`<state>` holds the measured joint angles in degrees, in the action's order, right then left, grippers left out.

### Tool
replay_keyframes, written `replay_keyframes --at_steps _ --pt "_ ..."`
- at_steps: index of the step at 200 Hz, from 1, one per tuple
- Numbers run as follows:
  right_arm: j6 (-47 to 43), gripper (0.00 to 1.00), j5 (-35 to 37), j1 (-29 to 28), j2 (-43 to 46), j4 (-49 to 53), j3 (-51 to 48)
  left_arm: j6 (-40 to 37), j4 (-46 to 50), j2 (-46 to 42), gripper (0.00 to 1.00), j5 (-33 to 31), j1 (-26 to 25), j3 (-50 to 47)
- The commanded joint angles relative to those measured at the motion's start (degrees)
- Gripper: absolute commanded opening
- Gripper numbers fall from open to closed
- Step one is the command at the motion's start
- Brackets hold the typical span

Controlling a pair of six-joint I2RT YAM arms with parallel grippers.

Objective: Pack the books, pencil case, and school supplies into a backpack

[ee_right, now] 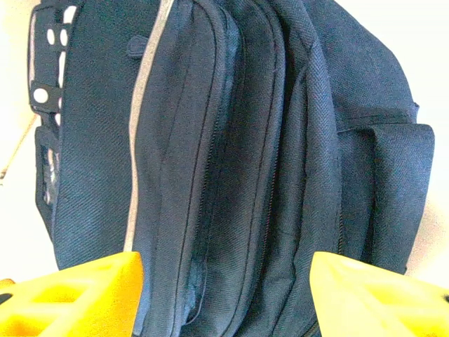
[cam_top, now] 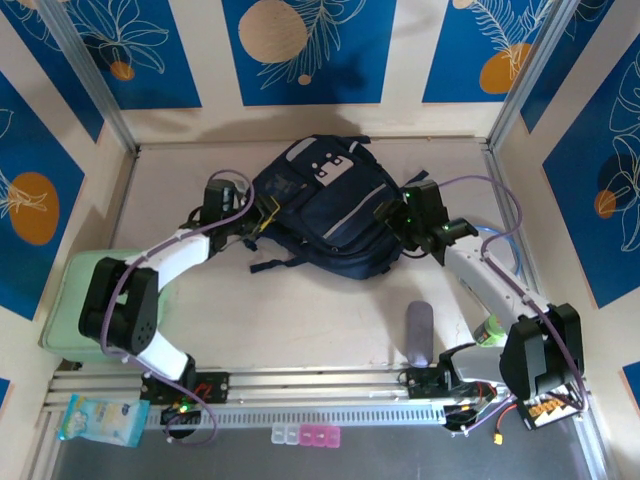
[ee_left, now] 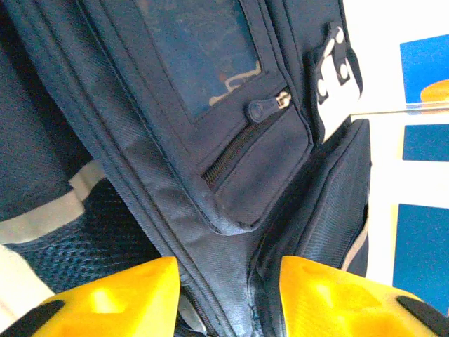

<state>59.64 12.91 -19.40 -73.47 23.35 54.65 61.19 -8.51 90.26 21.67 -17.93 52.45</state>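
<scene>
- Left gripper [cam_top: 252,216]: at the backpack's [cam_top: 330,215] left edge. In the left wrist view its jaws stand part-way apart, astride a ridge of navy fabric. I cannot tell whether they pinch it.
- Right gripper [cam_top: 392,216]: at the backpack's right edge. In the right wrist view its jaws stand wide apart with nothing held, and the bag's layered side panels run between them.
- Backpack: lies flat at mid-table between the two grippers, grey patch [cam_top: 333,168] up and straps [cam_top: 275,262] trailing toward the arms.
- Backpack handling: I judge it soft and limp, likely to sag and fold rather than hold a shape.
- Where to hold the backpack: the piped seams and zip edges look like the firmest places. The pocket's zip pull [ee_left: 263,109] is small and likely to slip from a grip. One arm may need to hold the mouth open while the other loads.
- Pencil case [cam_top: 420,332]: lies near the right arm's base, well apart from the backpack. It is probably light and squashy, so a grip across its middle should do.
- Count: one backpack, one pencil case, two grippers.
- Also on the table: one pale-green box [cam_top: 85,290] at the left edge, and one blue-and-white packet [cam_top: 100,420] by the near rail.
</scene>
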Motion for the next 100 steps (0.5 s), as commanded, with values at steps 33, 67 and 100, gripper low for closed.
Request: replay_keyframes --at_steps 33,67,100 --pt "1.2 0.64 -1.1 -0.8 -1.3 0.1 1.0 1.5 -1.6 7.5 0.37 2.2 -2.1 2.2" --pt "1.1 0.64 -1.1 -0.8 -0.2 1.0 -0.3 2.8 -4.6 11.3 0.37 4.5 -2.1 3.5" --pt "0.8 0.64 -2.1 -1.1 -0.4 1.0 -1.0 3.6 -5.9 13.3 0.34 4.9 -2.3 4.9"
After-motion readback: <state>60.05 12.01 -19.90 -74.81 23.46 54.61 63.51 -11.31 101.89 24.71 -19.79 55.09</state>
